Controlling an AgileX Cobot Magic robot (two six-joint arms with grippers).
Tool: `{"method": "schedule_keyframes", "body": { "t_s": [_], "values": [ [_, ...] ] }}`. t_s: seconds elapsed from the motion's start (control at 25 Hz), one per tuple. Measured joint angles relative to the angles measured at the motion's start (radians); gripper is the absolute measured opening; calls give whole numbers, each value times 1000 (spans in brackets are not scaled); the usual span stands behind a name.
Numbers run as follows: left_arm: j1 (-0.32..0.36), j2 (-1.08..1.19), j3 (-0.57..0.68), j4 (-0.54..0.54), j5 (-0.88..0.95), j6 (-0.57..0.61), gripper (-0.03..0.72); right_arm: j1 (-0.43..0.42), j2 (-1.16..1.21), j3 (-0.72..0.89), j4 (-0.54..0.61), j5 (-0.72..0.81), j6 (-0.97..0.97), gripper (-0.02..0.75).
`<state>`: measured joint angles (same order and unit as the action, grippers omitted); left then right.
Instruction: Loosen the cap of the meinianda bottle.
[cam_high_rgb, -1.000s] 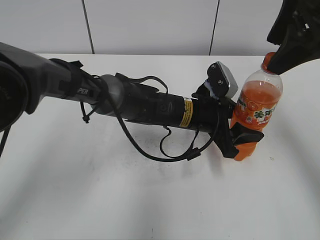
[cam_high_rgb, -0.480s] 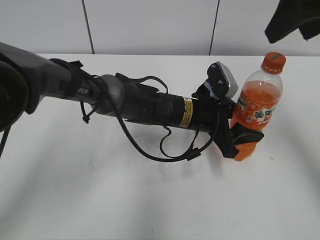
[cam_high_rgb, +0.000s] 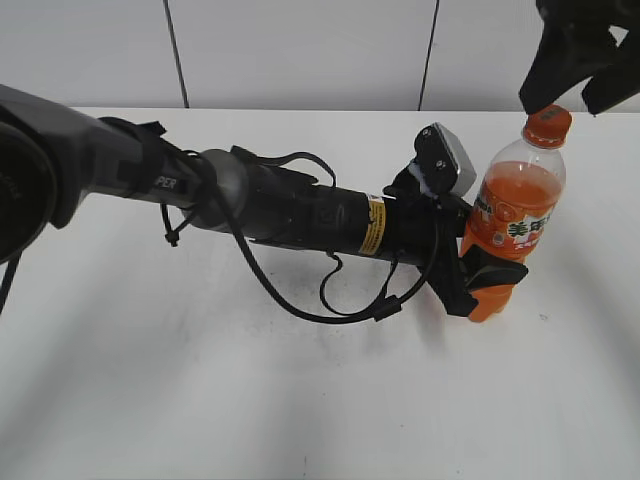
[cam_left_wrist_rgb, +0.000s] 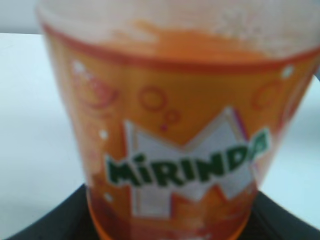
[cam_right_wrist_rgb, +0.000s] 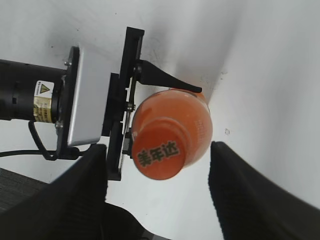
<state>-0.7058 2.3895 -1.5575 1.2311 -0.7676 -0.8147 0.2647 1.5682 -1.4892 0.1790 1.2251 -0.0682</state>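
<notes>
The meinianda bottle stands upright on the white table at the right. It has orange drink and an orange, green and white label, and it fills the left wrist view. My left gripper is shut on its lower body; its dark fingers show at the bottom of the left wrist view. The orange cap sits on the bottle neck. My right gripper is open just above the cap and does not touch it. In the right wrist view the cap lies between the spread fingers.
The left arm with its looping cable lies across the middle of the white table. A pale panelled wall stands behind the table's far edge.
A second ago my right gripper was down at the cap. It then lifted up and away, and has now come back down to just above the cap, open. The bottle and left arm have not moved.
</notes>
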Motion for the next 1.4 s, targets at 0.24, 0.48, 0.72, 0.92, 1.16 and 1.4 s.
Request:
{"method": "schedule_keyframes", "body": {
  "t_s": [0.24, 0.48, 0.72, 0.92, 1.16, 1.4],
  "values": [
    [0, 0, 0, 0, 0, 0, 405, 0, 18, 0, -14, 0, 1, 468],
    [0, 0, 0, 0, 0, 0, 405, 0, 51, 0, -9, 0, 2, 467],
    [0, 0, 0, 0, 0, -1, 405, 0, 55, 2, -8, 0, 2, 383],
    [0, 0, 0, -1, 0, -1, 405, 0, 55, 3, -3, 0, 2, 272],
    [0, 0, 0, 0, 0, -1, 405, 0, 55, 3, -1, 0, -149, 272],
    [0, 0, 0, 13, 0, -1, 405, 0, 55, 3, -3, 2, -932, 272]
  ]
}}
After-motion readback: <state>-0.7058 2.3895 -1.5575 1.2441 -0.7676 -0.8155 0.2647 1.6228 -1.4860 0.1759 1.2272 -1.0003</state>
